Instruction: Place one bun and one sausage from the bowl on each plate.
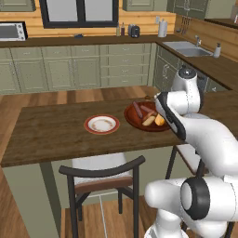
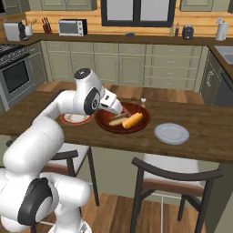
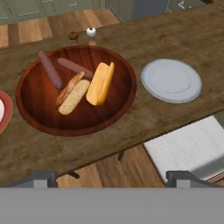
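The reddish-brown bowl [image 3: 43, 109] sits on the wooden table [image 3: 144, 118], also seen in the base views [image 1: 132, 122] [image 2: 136, 130]. Inside lie two sausages [image 3: 49, 70] [image 3: 73, 66], a pale bun [image 3: 73, 96] and a yellow bun [image 3: 100, 83]. The grey plate [image 3: 171, 81] [image 2: 171, 133] lies to the bowl's right, bare. The red-rimmed plate [image 1: 102, 124] [image 3: 3, 114] lies to its left, bare. My gripper [image 3: 111, 179] hovers above the table's near edge, short of the bowl, open, with its fingertips [image 3: 40, 178] far apart and nothing between them.
Two small shakers [image 3: 90, 31] [image 3: 73, 36] stand just behind the bowl. A chair with a white cushion [image 3: 192, 146] is tucked under the table below the grey plate, and another chair [image 1: 102, 172] sits below the red-rimmed plate.
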